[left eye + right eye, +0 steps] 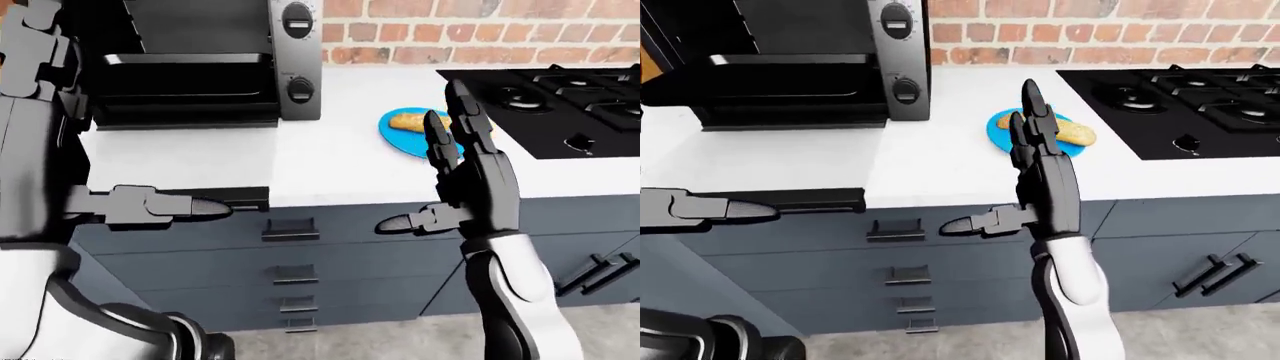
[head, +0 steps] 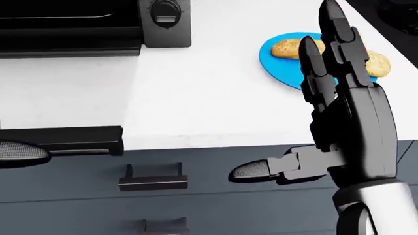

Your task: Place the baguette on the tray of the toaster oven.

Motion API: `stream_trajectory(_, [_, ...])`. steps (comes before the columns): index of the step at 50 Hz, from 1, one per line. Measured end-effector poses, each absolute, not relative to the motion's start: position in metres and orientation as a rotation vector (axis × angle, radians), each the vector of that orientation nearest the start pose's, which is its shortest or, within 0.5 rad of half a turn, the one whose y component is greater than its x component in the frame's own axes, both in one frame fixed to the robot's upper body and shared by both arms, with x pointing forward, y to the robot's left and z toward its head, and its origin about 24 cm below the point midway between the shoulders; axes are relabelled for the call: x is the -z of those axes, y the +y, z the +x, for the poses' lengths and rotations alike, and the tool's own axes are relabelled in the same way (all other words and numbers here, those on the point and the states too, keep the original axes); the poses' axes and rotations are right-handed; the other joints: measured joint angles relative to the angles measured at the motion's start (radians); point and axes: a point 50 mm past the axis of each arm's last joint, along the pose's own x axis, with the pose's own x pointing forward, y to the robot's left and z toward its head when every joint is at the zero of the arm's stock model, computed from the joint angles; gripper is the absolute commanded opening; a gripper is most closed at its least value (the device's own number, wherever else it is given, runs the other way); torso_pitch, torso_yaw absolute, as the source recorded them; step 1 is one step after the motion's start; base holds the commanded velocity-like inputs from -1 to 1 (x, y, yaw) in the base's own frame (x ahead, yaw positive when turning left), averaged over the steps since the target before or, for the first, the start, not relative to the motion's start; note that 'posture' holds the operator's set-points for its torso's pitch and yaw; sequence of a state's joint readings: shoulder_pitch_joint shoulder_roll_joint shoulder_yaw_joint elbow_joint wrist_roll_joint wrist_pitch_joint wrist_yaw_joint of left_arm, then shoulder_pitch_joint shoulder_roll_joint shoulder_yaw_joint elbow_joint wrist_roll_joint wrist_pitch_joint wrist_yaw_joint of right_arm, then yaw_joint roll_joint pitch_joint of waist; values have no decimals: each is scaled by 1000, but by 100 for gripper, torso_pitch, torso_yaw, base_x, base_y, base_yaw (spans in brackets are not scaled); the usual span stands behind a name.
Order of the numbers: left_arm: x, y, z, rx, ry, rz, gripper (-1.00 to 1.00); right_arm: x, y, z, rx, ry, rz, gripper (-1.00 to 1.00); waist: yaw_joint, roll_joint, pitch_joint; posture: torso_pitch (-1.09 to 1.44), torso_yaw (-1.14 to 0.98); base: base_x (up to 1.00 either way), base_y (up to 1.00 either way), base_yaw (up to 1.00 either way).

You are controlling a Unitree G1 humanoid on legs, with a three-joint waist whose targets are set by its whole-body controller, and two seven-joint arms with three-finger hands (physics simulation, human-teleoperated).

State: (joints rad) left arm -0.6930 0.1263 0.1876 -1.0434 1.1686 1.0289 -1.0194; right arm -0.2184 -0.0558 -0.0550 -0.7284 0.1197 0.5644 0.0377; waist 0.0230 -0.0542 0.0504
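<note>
1. The golden-brown crusty baguette [image 1: 1068, 132] lies on a round bright-blue plate [image 1: 997, 131], right of centre in the upper half of the right-eye view, on the white countertop [image 1: 940, 161].
2. The robot's black three-fingered right hand [image 2: 343, 127] is raised in the right half of the head view, palm flat, two fingers straight up and the thumb stuck out to the left. It is spread wide and holds nothing.
3. In the head view those fingertips overlap the plate and the middle of the baguette. They do not touch it.
4. The black left hand [image 1: 40, 150] fills the left edge of the left-eye view, its thumb pointing right over the counter's edge, fingers upright and spread, nothing in it.
5. The black and steel toaster oven [image 1: 215, 71] stands at the upper left of the left-eye view, with two round knobs [image 1: 299, 19] on its right panel.
6. Its dark door [image 1: 185, 112] hangs open, and a flat dark tray [image 1: 790, 60] shows inside.
7. Dark grey drawers with black bar handles [image 1: 290, 231] run under the counter.
8. A black gas hob [image 1: 1180, 105] occupies the upper right of the right-eye view, beneath a red brick wall [image 1: 1090, 30].
</note>
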Motion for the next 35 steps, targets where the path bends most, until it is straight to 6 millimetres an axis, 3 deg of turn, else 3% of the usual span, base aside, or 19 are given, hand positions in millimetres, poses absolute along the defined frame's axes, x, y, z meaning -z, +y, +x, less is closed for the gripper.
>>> stream_trajectory(3, [-292,192,186,-198,-389,530,100,-197,-149,239,-100,-355,23,100,-19,8,10,0,0,32,0,0])
stream_trajectory(6, [-295,192,186,-202,-404,545,100,-194,-152,241,-83,-328,21,100,-24,10,5,0,0,31,0,0])
stream_trajectory(10, [-304,192,181,-222,-444,576,100,-200,-147,241,-101,-362,22,100,-28,55,7,0,0,31,0,0])
stream_trajectory(13, [-307,191,180,-223,-455,581,100,-202,-146,240,-111,-377,24,100,-34,114,-4,0,0,32,0,0])
stream_trajectory(14, [-306,193,180,-228,-446,581,100,-201,-144,240,-117,-371,31,100,-26,104,1,0,0,30,0,0])
stream_trajectory(16, [-304,195,181,-239,-426,571,100,-197,-142,242,-133,-342,35,100,-15,111,11,0,0,31,0,0])
stream_trajectory(19, [-311,194,178,-247,-454,578,100,-197,-145,241,-128,-335,39,100,-14,104,-3,0,0,11,0,0])
stream_trajectory(23, [-316,193,174,-253,-481,603,100,-204,-148,237,-112,-381,37,100,-10,49,28,0,0,4,0,0])
stream_trajectory(25, [-316,193,175,-252,-469,602,100,-205,-146,238,-115,-381,38,100,-4,1,30,0,0,4,0,0])
stream_trajectory(27, [-314,192,176,-237,-455,598,100,-200,-148,240,-108,-358,35,100,-6,11,37,0,0,0,0,0])
stream_trajectory(30, [-315,191,178,-223,-449,608,100,-193,-149,245,-86,-312,36,100,-17,19,25,0,0,0,0,0])
stream_trajectory(35, [-316,191,174,-238,-472,617,100,-197,-146,245,-88,-335,38,100,-12,28,5,0,0,0,0,0])
